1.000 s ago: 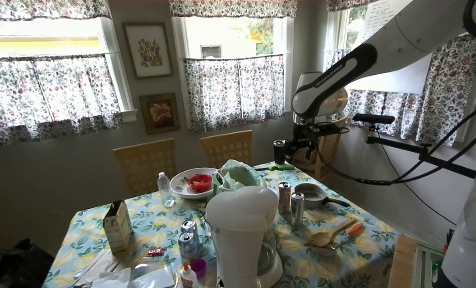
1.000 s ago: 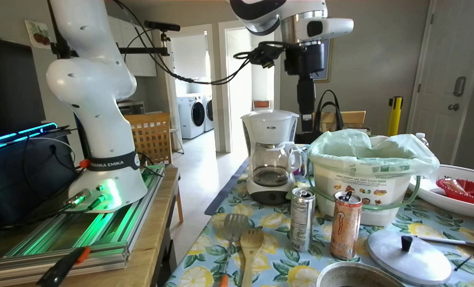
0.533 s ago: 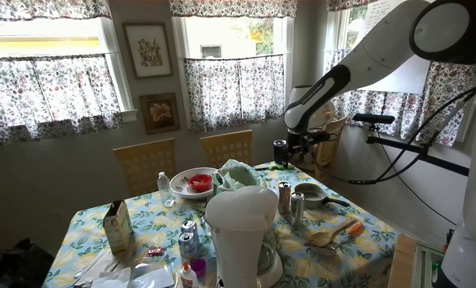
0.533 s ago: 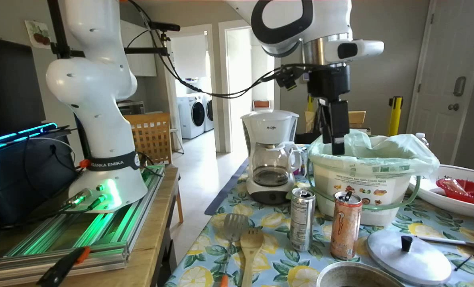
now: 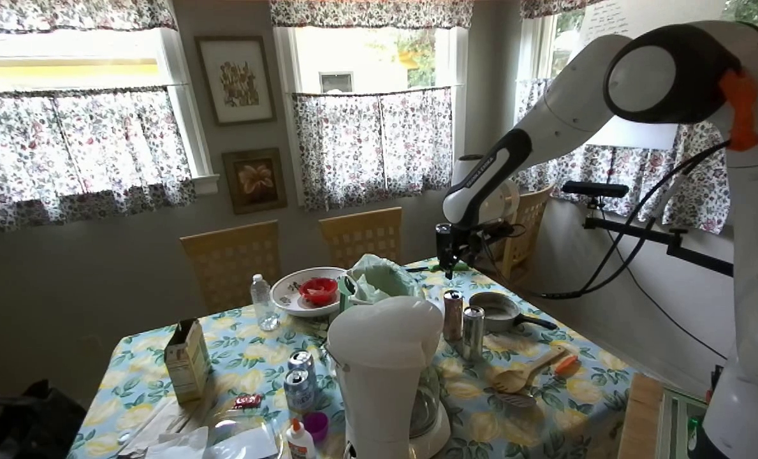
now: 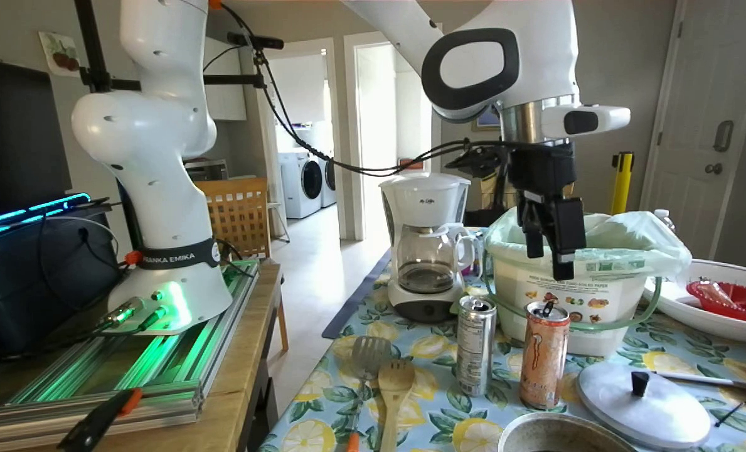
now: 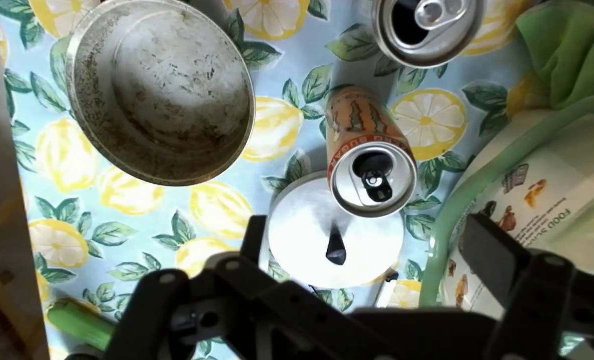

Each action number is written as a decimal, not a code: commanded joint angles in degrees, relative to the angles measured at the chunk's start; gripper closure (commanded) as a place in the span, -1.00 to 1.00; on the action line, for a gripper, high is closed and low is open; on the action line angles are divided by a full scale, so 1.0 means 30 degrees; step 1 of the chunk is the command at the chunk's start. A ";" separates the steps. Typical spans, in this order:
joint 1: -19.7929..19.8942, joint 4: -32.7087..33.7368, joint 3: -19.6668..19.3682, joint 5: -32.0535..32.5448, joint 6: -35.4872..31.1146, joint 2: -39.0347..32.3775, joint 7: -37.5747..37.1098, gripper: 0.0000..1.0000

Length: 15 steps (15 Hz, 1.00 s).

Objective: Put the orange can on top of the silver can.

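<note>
The orange can stands upright on the table in both exterior views. The wrist view shows its printed side and open top. The silver can stands upright close beside it, apart from it, in both exterior views. Its top shows at the upper edge of the wrist view. My gripper is above the height of the cans, over the area behind the orange can. In the wrist view the fingers are wide apart with nothing between them, and the orange can's top lies ahead of the gap.
A lined white bucket stands close behind the cans. A coffee maker stands behind the silver can. A pan and a metal lid with a black knob lie near the orange can. A wooden fork and a spatula lie beside the silver can.
My gripper has come down steadily and moved toward the orange can, rightward in the view with the robot base. The cans and other objects have not moved.
</note>
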<state>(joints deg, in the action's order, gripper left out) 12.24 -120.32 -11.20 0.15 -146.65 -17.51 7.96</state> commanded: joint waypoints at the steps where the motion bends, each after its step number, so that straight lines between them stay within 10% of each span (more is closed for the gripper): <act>1: 0.0546 0.1122 0.0633 -0.0442 -0.0172 -0.1236 0.1025 -1.00; 15: 0.0746 0.2171 0.1142 0.0022 -0.0334 -0.3508 0.1656 -1.00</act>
<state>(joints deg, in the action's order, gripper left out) 13.42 -115.73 -8.62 0.11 -146.86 -26.01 11.76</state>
